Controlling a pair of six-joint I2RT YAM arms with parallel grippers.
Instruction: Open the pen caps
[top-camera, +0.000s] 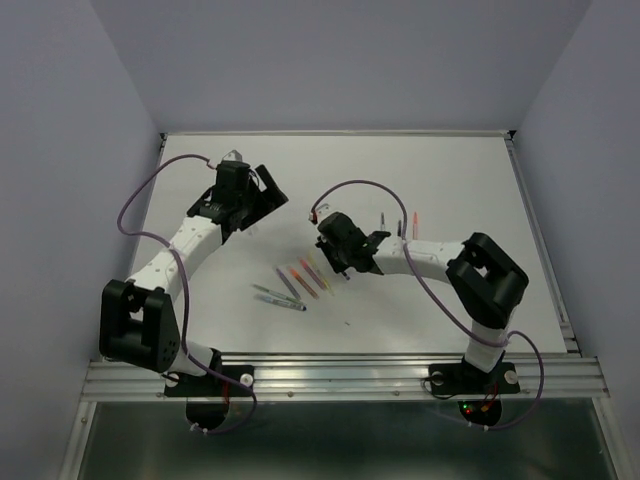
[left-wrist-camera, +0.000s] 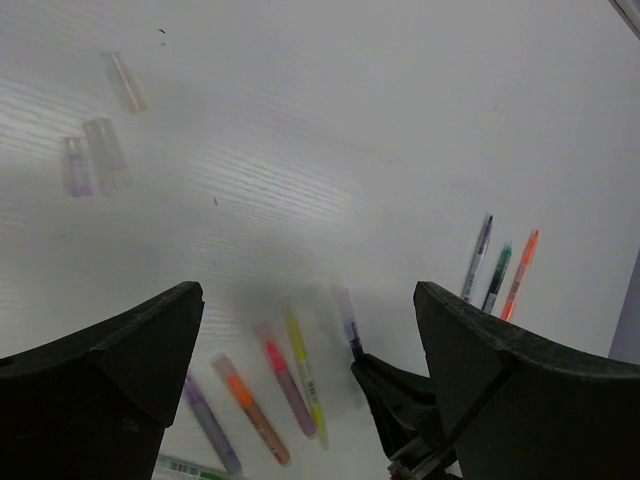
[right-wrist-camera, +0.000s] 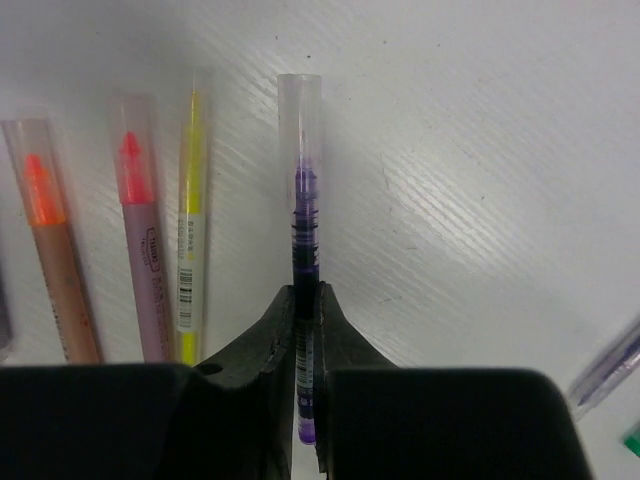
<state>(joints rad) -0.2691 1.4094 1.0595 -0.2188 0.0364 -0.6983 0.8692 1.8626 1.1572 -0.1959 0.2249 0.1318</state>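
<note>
My right gripper (right-wrist-camera: 305, 295) is shut on a purple pen (right-wrist-camera: 303, 200) that lies just above the table, its clear cap (right-wrist-camera: 300, 110) still on the far end. From above, this gripper (top-camera: 333, 270) sits at the right end of the pen row. Yellow (right-wrist-camera: 190, 210), pink (right-wrist-camera: 140, 240) and orange (right-wrist-camera: 55, 260) capped pens lie to the left of it. My left gripper (left-wrist-camera: 305, 330) is open and empty, hovering high over the table at the back left (top-camera: 262, 205); in its own view the held pen (left-wrist-camera: 350, 325) shows below.
Three loose clear caps (left-wrist-camera: 105, 150) lie on the table beyond the left gripper. Three more pens, grey (left-wrist-camera: 478, 255), green (left-wrist-camera: 497, 275) and orange (left-wrist-camera: 520, 270), lie side by side behind the right arm (top-camera: 401, 226). A grey pen (top-camera: 280, 298) lies nearest the table's front edge.
</note>
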